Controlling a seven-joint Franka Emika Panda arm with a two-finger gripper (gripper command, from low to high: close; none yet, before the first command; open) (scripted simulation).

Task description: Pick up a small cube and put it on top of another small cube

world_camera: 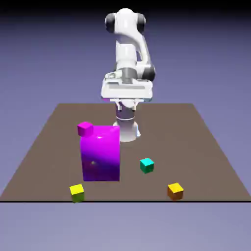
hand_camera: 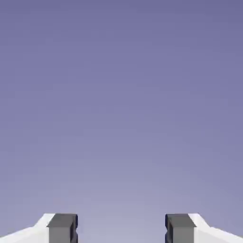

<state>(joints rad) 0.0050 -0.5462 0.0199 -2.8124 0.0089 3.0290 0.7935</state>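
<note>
Brown table (world_camera: 206, 147): purple block (world_camera: 101, 154) beside teal cube (world_camera: 146, 165); orange cube (world_camera: 175, 190) apart; fingers (hand_camera: 62, 228) spread.

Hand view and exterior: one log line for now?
pincer open, empty, raised | teal cube on table, untouched | orange cube bare | stack not started

The arm (world_camera: 128, 54) stands folded high, its hand (hand_camera: 121, 228) spread wide with nothing between the fingers.
</note>
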